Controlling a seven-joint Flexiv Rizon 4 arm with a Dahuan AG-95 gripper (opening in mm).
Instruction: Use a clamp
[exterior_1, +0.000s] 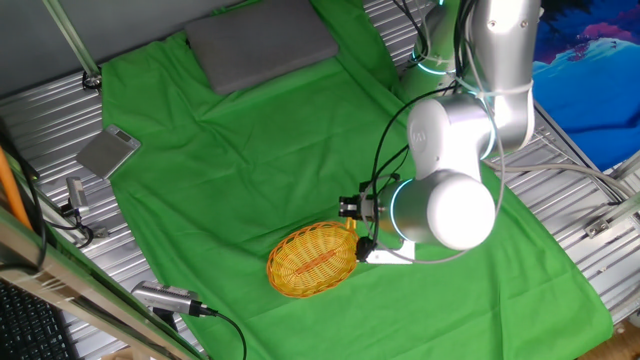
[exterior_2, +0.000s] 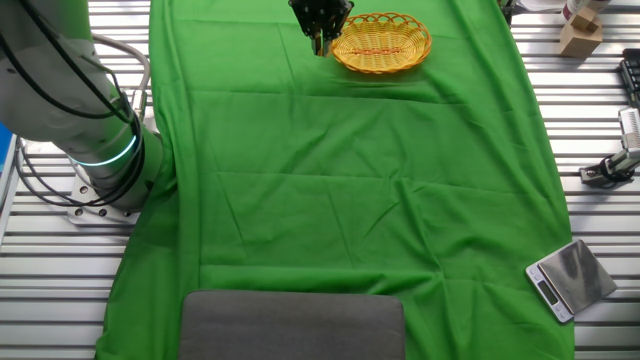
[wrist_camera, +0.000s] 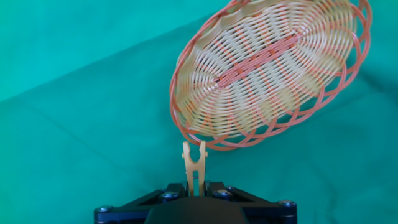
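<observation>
Yellow-orange plastic first: we note the clamp (wrist_camera: 194, 164) pinched in the gripper (wrist_camera: 194, 198), its two prongs pointing out toward the rim of the wicker basket (wrist_camera: 348, 93). In the hand view the prong tips sit just beside the basket's near edge; we cannot tell whether they touch it. The gripper is pressed together on the clamp's tail end, which is hidden inside the black housing.

From the other fixed view we see the gripper (exterior_2: 320, 38) at the far end of the green cloth (exterior_2: 350, 200), just beside the basket (exterior_2: 381, 62), with a thin yellowish sliver of the clamp (exterior_2: 320, 44) below it. A grey pad (exterior_2: 290, 325) lies at the near end, a small scale (exterior_2: 570, 279) partly on the cloth.
</observation>
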